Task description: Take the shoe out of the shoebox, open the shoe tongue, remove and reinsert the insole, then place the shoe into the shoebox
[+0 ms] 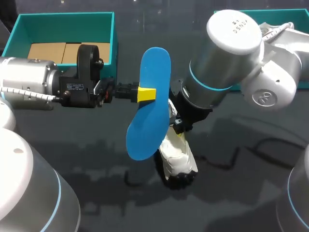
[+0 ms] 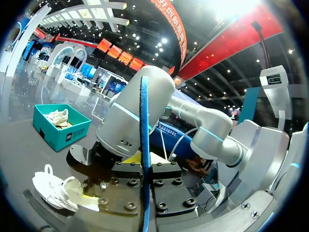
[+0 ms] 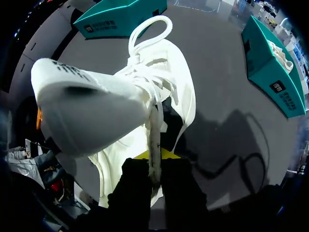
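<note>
Could slip: soft white knit lace-up shoe [image 1: 179,162], hanging by its thin upper edge pinched in the right gripper [image 3: 153,164] over the dark table [image 1: 241,193]; could buckle on re-entry: flat, floppy blue foam insole [image 1: 150,63] clamped mid-edge in the left gripper [image 1: 146,94]; beyond, rigid teal cardboard shoebox [image 1: 63,16], open-topped.

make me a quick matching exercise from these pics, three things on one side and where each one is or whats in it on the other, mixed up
Things:
1. blue insole
2. white shoe
3. far-left teal shoebox

Places or states:
a. has brown cardboard inside
b. clamped in the right pincer
c. clamped in the left pincer

Pairs: 1-c, 2-b, 3-a
</note>
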Robot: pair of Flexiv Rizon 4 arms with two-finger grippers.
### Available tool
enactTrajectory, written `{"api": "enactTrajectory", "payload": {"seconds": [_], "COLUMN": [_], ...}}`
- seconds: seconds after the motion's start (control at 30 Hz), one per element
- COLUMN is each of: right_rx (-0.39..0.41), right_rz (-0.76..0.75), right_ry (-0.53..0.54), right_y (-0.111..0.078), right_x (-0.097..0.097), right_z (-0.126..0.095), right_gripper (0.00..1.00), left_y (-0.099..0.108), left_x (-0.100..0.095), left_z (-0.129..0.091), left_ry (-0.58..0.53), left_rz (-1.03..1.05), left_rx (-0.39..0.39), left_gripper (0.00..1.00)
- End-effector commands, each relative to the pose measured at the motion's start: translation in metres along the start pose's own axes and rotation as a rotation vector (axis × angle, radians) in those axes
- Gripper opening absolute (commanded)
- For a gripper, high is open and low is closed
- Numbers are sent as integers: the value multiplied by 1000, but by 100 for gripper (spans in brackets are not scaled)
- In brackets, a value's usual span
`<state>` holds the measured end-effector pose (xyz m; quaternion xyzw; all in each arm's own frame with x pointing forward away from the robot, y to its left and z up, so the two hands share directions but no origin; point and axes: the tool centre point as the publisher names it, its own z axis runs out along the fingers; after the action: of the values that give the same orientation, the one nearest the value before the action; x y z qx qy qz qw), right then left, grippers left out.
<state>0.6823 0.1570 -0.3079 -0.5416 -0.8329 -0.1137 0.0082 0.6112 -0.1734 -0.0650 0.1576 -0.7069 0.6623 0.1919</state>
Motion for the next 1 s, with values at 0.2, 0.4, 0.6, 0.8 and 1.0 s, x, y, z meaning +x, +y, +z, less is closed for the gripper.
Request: {"api": "enactTrajectory", "payload": {"seconds": [0.2,0.4,0.6,0.8,1.0], "right_rx": [-6,2,15,19,30], "right_rz": [56,83,95,111,140], "right_ry": [65,83,102,116,129], "right_y": [0,1,0,2,2], "right_x": [-9,-11,-13,-17,-22], "right_z": [24,35,44,52,60], "right_gripper": [0,0,0,0,0], "left_y": [1,1,1,1,1], "left_x": [0,0,0,0,0], "left_z": [1,1,1,1,1], "left_ry": [-2,-2,-2,-2,-2], "left_rz": [0,0,0,0,0], "left_rx": [2,2,2,2,2], "left_gripper": [0,0,0,0,0]}}
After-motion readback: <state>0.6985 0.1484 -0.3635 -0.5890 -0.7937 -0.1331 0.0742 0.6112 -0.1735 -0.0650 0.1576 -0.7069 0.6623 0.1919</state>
